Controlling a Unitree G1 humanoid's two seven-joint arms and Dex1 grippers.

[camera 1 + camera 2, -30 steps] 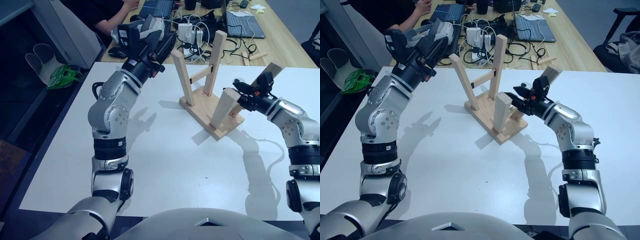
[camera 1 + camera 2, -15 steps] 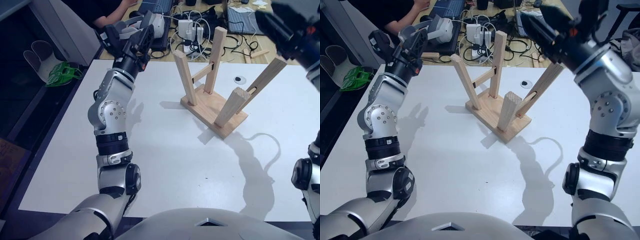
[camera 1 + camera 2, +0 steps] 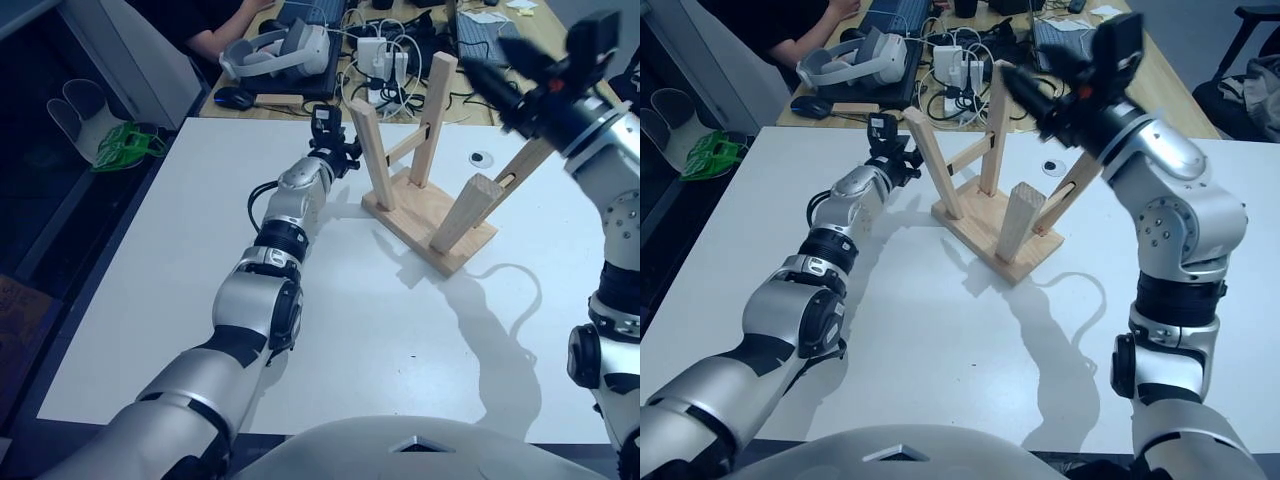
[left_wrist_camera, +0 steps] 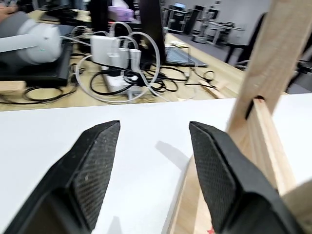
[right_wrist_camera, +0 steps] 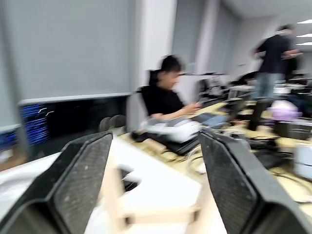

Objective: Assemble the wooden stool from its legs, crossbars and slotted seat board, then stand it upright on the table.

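Observation:
The wooden stool lies upside down on the white table. Its seat board is flat on the table and its legs stand up, with a crossbar joining the two far ones. My left arm is stretched out low, and the left gripper is beside the stool's left leg without touching it. It is open and holds nothing. My right gripper is raised above the stool's right side, over the slanted right leg. Its fingers are spread wide around nothing.
Behind the table's far edge is a wooden desk with a white headset, a mouse, laptops and tangled cables. A small round disc lies on the table by the stool. A green object sits off the table's left side.
My left arm has swung down and forward from a raised pose to the stool's left leg. My right gripper left the right leg, rose, and now hangs above the stool.

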